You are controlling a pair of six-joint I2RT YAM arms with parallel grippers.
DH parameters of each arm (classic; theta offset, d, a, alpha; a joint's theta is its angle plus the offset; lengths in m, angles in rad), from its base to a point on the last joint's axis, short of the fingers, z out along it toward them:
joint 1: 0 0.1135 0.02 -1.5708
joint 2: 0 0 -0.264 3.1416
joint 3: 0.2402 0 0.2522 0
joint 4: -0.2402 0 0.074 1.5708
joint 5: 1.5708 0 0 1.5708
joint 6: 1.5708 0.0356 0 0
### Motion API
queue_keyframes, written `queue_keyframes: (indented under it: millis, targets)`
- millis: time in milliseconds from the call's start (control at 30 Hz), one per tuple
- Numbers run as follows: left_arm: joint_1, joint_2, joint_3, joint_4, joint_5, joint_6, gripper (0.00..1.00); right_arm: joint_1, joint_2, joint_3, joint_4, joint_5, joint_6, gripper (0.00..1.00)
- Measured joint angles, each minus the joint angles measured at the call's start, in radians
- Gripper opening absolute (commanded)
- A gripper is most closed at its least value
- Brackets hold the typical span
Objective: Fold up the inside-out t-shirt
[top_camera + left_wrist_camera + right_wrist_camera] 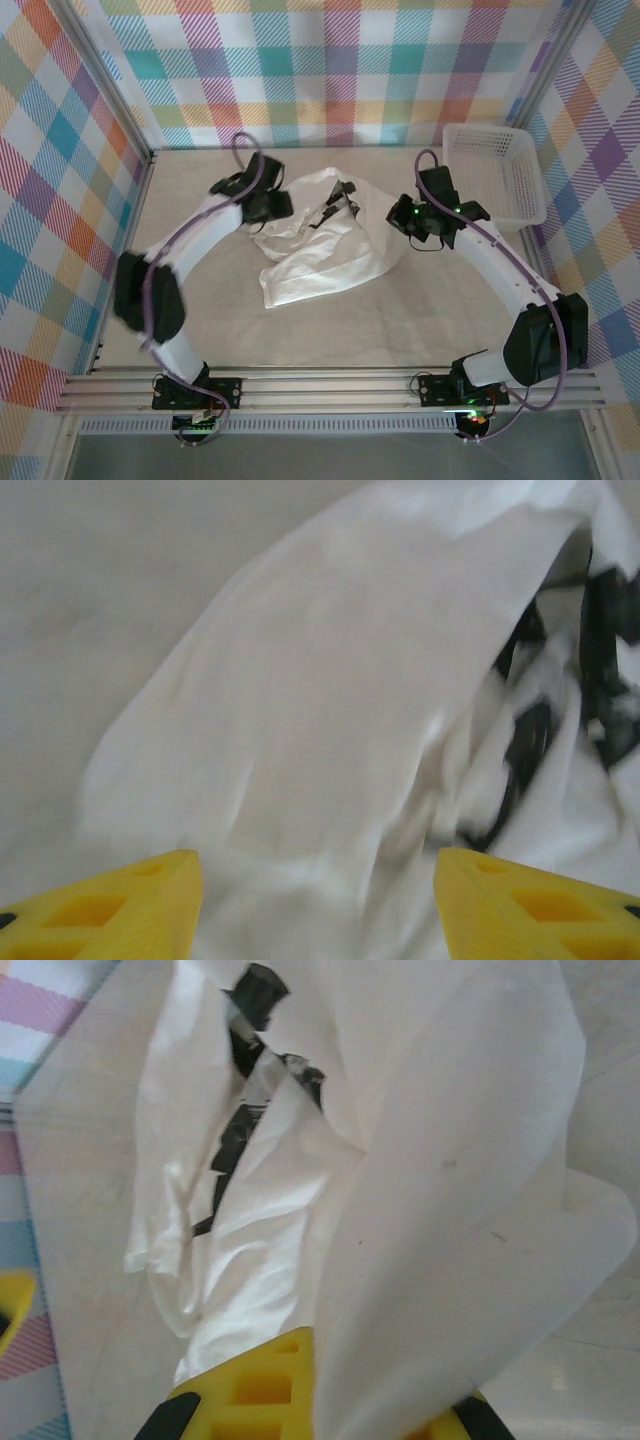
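The inside-out t-shirt (322, 245) lies crumpled in the middle of the table, white, with dark markings (340, 198) near its far edge. My left gripper (276, 208) is at the shirt's far left edge. In the left wrist view it (318, 910) is open, yellow fingers (120, 910) wide apart over a fold of the white cloth (330, 700). My right gripper (406, 216) is at the shirt's right edge. In the right wrist view it (340, 1400) is shut on a raised fold of the shirt (450, 1210), which runs up from between the yellow pads (250, 1390).
A white plastic mesh basket (497, 176) stands at the back right, just beyond the right arm. Beige table surface (380, 320) lies bare in front of the shirt. Checked walls close in the back and both sides.
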Motion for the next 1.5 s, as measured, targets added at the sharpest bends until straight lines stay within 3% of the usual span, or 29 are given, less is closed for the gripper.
queue_keyframes:
  millis: [100,167,300,467,633,767,833,1033,1133,1300,1500]
  targets:
    - [-0.005,-0.165,-0.195,-0.021,-0.016,-0.097,0.55,0.000,-0.032,0.000,0.014,-0.022,-0.020,0.00]
    - [-0.008,-0.183,-0.296,-0.033,-0.015,-0.137,0.52,0.000,-0.035,0.001,0.015,-0.037,-0.033,0.00]
    - [-0.021,-0.071,-0.404,-0.060,0.032,-0.176,0.52,0.000,-0.023,0.002,0.013,-0.074,-0.044,0.00]
    - [-0.053,0.040,-0.383,-0.050,0.078,-0.179,0.52,0.000,-0.006,0.002,0.013,-0.112,-0.043,0.00]
    - [-0.074,0.076,-0.378,-0.042,0.069,-0.197,0.28,0.001,-0.006,0.002,0.010,-0.123,-0.043,0.00]
    - [-0.075,0.063,-0.380,-0.043,0.039,-0.212,0.16,0.002,-0.006,0.002,0.009,-0.123,-0.043,0.00]
    - [-0.075,0.040,-0.389,-0.043,0.033,-0.217,0.01,0.002,-0.006,0.002,0.009,-0.123,-0.043,0.00]
    - [-0.072,-0.067,-0.395,-0.048,0.018,-0.227,0.00,0.007,-0.005,0.018,-0.010,-0.114,-0.045,0.00]
    - [-0.050,-0.163,-0.271,-0.093,-0.007,-0.172,0.00,0.006,-0.005,0.108,-0.027,-0.055,-0.068,0.00]
    - [0.039,-0.288,0.172,0.033,-0.081,-0.003,0.00,-0.008,-0.034,0.361,0.091,0.151,-0.116,0.00]
    - [0.153,-0.399,0.418,0.161,-0.123,0.133,0.00,-0.027,-0.214,0.413,0.230,0.437,-0.109,0.00]
